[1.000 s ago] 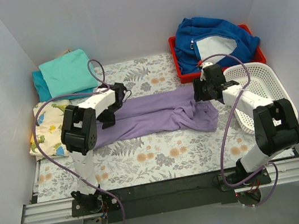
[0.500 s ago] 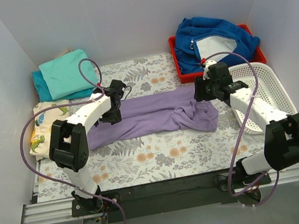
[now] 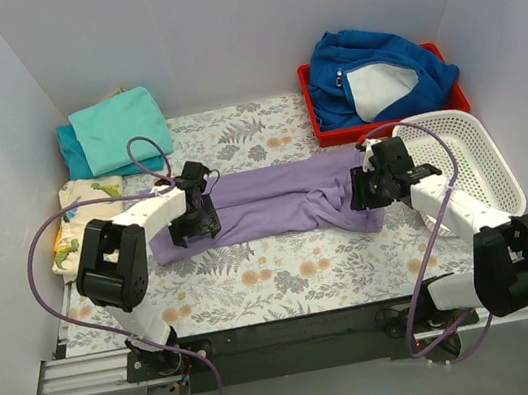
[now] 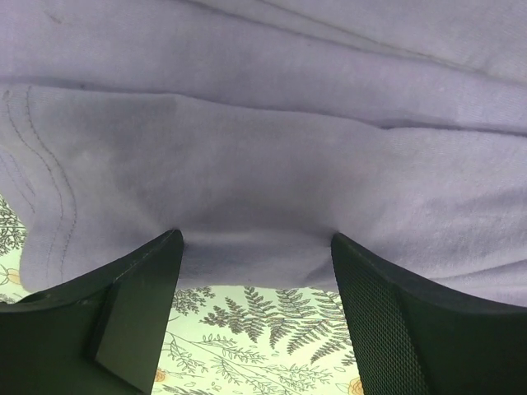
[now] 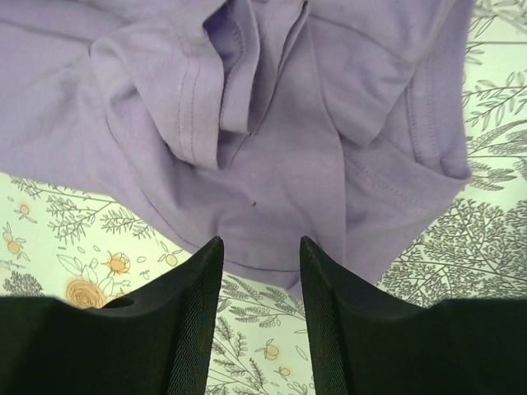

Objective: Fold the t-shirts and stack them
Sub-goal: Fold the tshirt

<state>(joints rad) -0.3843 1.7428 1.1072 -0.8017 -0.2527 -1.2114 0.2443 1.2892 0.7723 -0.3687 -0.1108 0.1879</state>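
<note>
Now lavender t-shirt (image 4: 263, 164) hem between left jaws, right jaws; both spread, gripping nothing.

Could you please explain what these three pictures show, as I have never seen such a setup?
Two robot arms are bolted at the near table edge. The wide picture looks down from above and behind them; the two close-ups come from cameras on each wrist. On the floral tabletop lies a lavender t-shirt. The left gripper and right gripper sit at its near edge, jaws apart, gripping nothing. Folded turquoise t-shirts are stacked far left; a blue fleece jacket fills a red tray beside a white basket.
</note>
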